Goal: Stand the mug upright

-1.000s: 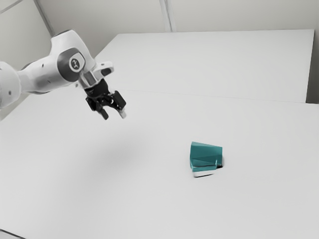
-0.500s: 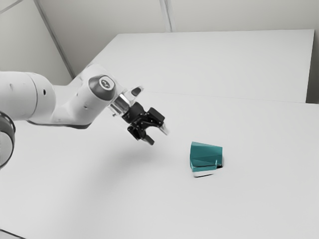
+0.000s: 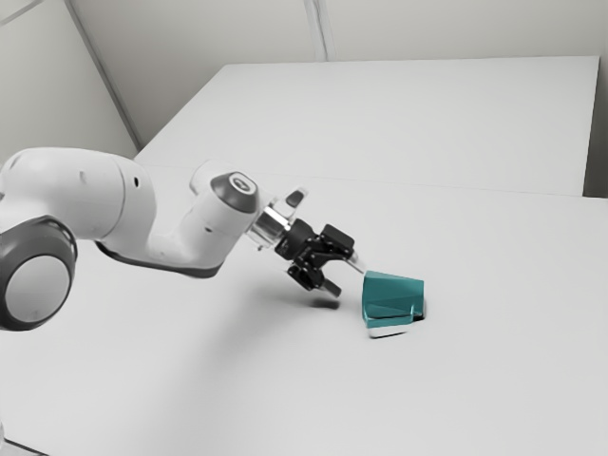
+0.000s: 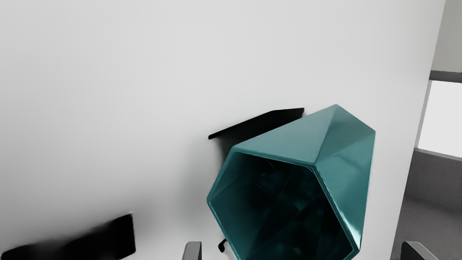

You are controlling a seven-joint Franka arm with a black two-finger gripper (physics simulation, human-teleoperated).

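Observation:
A teal faceted mug (image 3: 391, 296) lies on its side on the white table in the exterior view, its mouth toward the arm. My gripper (image 3: 344, 277) is just to the exterior view's left of it, low over the table, fingers apart. In the wrist view the open mouth of the mug (image 4: 343, 144) faces my hand, with the dark inside visible. The tips of my gripper (image 4: 301, 251) stand wide apart at the bottom edge, one to either side of the rim, with no grasp on the mug. Its handle cannot be made out clearly.
The white table (image 3: 513, 380) extends around the mug, and a dark shadow of my hand falls on it near the fingers. Past the table's edge, the wrist view has a grey floor (image 4: 429, 213) and a bright panel (image 4: 442, 117).
My arm has swung toward the exterior view's right and come down, bringing the gripper from well away to close beside the mug. The mug has not moved.

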